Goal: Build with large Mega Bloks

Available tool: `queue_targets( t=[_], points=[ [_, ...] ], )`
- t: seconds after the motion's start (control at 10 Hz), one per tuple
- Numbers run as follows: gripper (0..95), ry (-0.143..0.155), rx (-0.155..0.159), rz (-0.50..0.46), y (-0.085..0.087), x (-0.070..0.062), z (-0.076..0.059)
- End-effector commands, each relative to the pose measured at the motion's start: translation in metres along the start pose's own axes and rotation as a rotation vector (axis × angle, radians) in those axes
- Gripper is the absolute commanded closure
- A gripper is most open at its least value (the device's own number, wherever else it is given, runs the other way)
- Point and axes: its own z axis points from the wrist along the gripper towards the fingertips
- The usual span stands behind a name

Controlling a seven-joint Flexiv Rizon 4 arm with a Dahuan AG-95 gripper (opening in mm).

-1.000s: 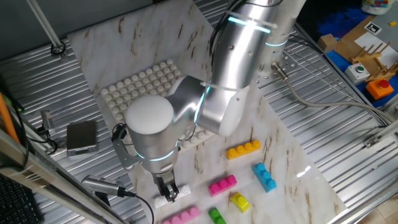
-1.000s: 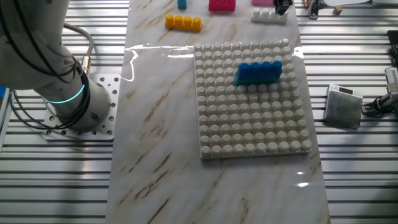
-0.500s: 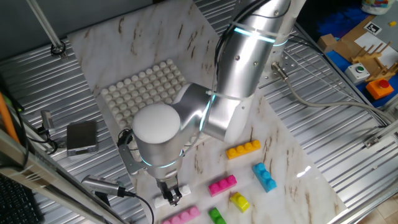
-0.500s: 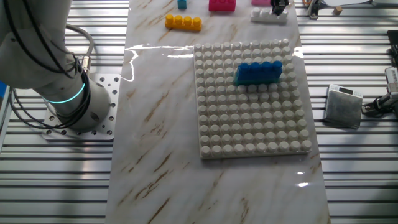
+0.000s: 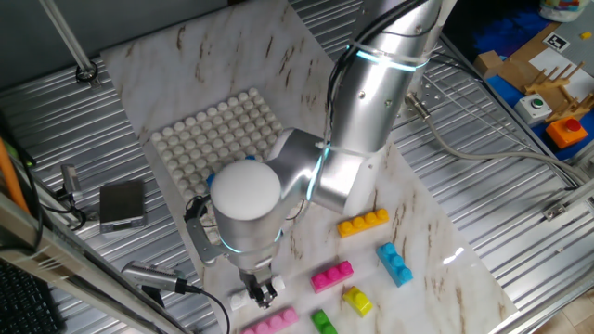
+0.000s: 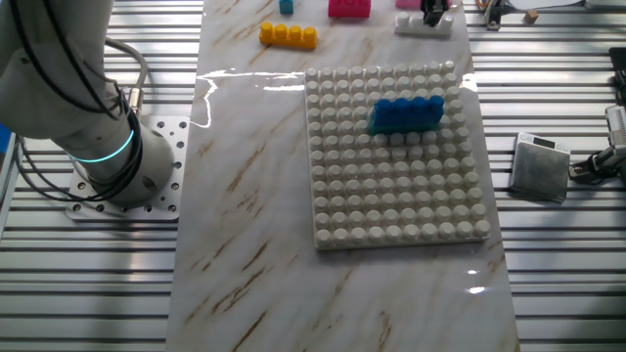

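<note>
I am reaching down with my jaws [image 5: 264,293] over the white four-stud plastic brick [image 6: 423,24] lying at the edge of the marbled surface [image 5: 436,250]; whether they are gripping it I cannot tell, as my wrist is blocking the view. Just beside lie the loose bricks: pale pink bar [image 5: 270,322], green block [image 5: 323,322], yellow block [image 5: 358,301], magenta bar [image 5: 332,276], light blue bar [image 5: 395,263], orange bar [image 5: 363,223]. Farther off, the big white studded baseplate [image 6: 391,215] is carrying a blue brick [image 6: 406,113] stacked on a teal one, presumably the start of the build.

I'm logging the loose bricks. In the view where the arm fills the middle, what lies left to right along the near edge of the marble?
Pale pink brick → green brick → yellow brick → blue brick.
</note>
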Motion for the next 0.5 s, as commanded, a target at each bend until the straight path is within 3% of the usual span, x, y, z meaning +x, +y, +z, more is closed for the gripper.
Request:
queue_targets(
  t=[0.1, 0.2, 0.5],
  points=[
    [76.0, -0.003, 0.021, -0.009, -0.0013, 0.0019, 0.0010],
    [95.0, -0.004, 0.033, -0.015, -0.0013, 0.0019, 0.0011],
    [95.0, 0.006, 0.033, -0.027, -0.0021, 0.0023, -0.0010]
  ],
)
